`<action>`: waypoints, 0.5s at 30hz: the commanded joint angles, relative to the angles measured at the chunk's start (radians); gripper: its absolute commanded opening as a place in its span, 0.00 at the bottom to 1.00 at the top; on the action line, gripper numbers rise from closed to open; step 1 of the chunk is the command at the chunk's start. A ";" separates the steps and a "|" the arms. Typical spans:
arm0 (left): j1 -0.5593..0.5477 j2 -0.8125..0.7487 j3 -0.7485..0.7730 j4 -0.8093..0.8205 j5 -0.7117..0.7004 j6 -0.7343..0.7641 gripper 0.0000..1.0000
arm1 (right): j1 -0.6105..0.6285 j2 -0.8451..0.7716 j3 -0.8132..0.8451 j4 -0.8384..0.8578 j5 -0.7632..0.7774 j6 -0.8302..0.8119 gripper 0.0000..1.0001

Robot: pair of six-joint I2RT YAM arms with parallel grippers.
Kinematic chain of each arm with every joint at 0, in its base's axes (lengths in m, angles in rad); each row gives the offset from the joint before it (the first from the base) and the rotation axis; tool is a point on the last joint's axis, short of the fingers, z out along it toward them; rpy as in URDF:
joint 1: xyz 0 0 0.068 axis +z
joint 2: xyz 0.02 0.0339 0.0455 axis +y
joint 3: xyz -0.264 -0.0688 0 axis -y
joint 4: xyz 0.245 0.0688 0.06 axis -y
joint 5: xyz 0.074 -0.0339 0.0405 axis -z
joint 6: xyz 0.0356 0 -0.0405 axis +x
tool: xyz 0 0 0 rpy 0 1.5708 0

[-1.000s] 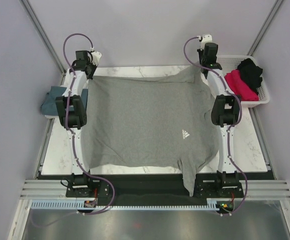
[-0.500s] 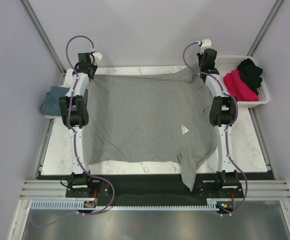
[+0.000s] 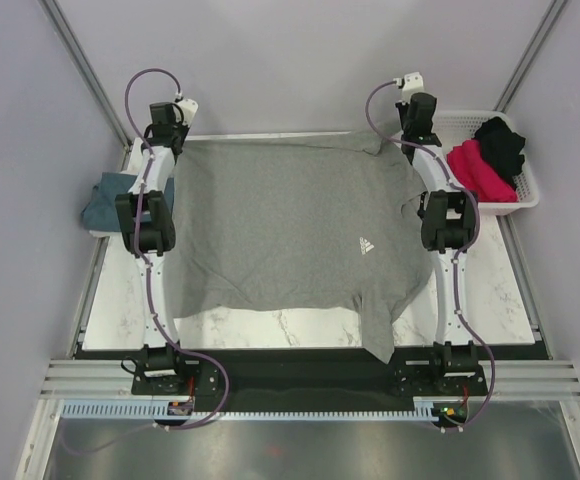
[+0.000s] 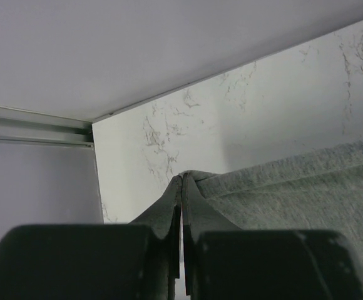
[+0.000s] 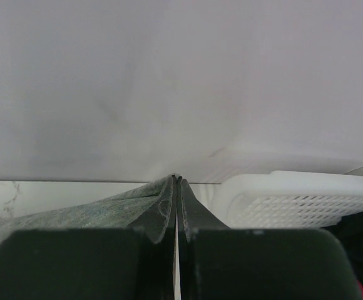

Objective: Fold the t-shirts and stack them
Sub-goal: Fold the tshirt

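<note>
The heather grey t-shirt [image 3: 290, 230] with a small white chest logo [image 3: 366, 245] lies spread over the marble table, one sleeve hanging over the near edge. My left gripper [image 3: 173, 143] is shut on its far left corner; in the left wrist view [image 4: 181, 187] grey cloth [image 4: 281, 187] drapes over the shut jaws. My right gripper [image 3: 410, 143] is shut on its far right corner, and grey cloth [image 5: 75, 212] shows at its jaws [image 5: 178, 187]. A folded teal-blue t-shirt [image 3: 103, 200] lies at the left. Magenta-pink [image 3: 478, 168] and black [image 3: 502, 142] t-shirts lie in the basket.
A white plastic basket [image 3: 526, 195] stands at the far right of the table; its mesh wall [image 5: 300, 200] shows in the right wrist view. The marble table [image 3: 270, 325] is bare near its front edge. A grey wall runs just behind both grippers.
Both grippers have moved toward the far edge, pulling the grey t-shirt away from the near edge. More bare marble now shows at the front.
</note>
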State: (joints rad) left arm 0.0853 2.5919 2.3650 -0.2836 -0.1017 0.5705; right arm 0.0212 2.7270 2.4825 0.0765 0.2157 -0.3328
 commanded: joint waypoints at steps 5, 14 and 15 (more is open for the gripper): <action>0.016 -0.147 -0.092 0.066 0.089 0.034 0.02 | -0.012 -0.234 -0.112 -0.046 0.017 -0.043 0.00; 0.016 -0.182 -0.070 -0.061 0.148 0.046 0.02 | -0.006 -0.248 -0.109 -0.156 0.002 -0.055 0.00; 0.022 -0.191 -0.076 -0.080 0.145 0.042 0.02 | -0.006 -0.257 -0.123 -0.176 0.001 -0.052 0.00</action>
State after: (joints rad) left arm 0.0902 2.5080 2.2745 -0.3138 0.0128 0.5793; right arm 0.0212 2.5328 2.3703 -0.0383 0.2138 -0.3721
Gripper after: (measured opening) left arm 0.025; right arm 0.007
